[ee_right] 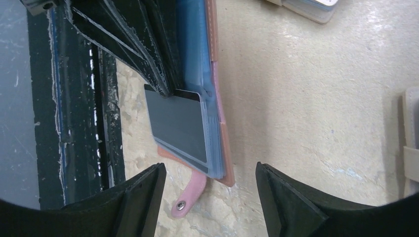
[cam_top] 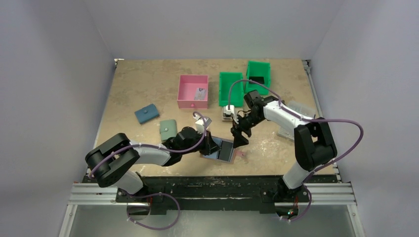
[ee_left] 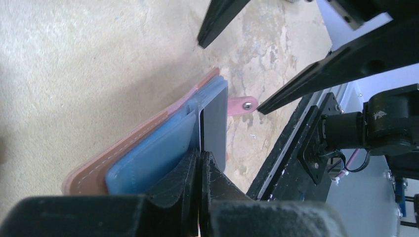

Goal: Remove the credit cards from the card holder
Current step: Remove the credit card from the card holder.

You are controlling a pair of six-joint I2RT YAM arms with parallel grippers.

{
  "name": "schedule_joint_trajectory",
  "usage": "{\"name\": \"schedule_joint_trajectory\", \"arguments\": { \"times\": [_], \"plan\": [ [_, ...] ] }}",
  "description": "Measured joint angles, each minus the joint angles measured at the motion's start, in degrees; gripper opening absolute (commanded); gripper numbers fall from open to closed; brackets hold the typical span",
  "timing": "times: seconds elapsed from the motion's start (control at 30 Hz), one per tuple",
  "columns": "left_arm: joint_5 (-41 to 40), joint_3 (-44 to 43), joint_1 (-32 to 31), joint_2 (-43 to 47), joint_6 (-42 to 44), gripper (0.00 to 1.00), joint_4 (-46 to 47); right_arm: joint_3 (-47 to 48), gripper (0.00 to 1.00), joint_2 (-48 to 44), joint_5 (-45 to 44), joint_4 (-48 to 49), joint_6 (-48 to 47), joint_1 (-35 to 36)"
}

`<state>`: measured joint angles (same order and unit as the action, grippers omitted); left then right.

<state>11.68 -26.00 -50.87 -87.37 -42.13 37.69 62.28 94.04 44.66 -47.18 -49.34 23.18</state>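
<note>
The salmon pink card holder (cam_top: 222, 152) lies open near the table's front edge, its light blue lining (ee_left: 153, 158) showing. A black credit card (ee_right: 180, 123) sits in its top clear sleeve, and the pale grey card is hidden. My left gripper (ee_left: 201, 157) is shut on the black card's inner edge, at the holder's middle. My right gripper (ee_right: 210, 173) hangs open just above the holder's right end. Its jaws stand either side of the pink snap tab (ee_right: 190, 195) and hold nothing.
A pink bin (cam_top: 192, 91) and two green bins (cam_top: 231, 89) (cam_top: 258, 76) stand at the back. A blue wallet (cam_top: 146, 114) and a sage green wallet (cam_top: 168, 129) lie at the left. Beige wallets (ee_right: 410, 143) lie right of the holder. The black front rail (ee_left: 291, 148) runs close by.
</note>
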Motion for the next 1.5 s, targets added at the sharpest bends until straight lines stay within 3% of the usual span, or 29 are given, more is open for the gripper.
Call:
{"name": "schedule_joint_trajectory", "arguments": {
  "times": [0.33, 1.03, 1.3, 1.5],
  "plan": [
    [-0.6, 0.0, -1.3, 3.7, 4.5, 0.00, -1.6, 0.5, 0.74, 3.3, 1.7, -3.3, -5.0, 0.0],
    [-1.2, 0.0, -2.3, 5.0, 7.3, 0.00, -2.7, 0.5, 0.51, 5.9, 2.8, -4.4, -7.1, 0.0],
    [-1.6, 0.5, -2.4, 6.2, 7.5, 0.00, -3.3, 0.5, 0.22, 6.1, 2.8, -4.5, -7.0, 0.0],
    [-1.9, 0.6, -2.4, 7.0, 8.2, 0.00, -4.5, 0.5, 0.10, 6.1, 3.2, -5.8, -7.1, 0.0]
  ]
}}
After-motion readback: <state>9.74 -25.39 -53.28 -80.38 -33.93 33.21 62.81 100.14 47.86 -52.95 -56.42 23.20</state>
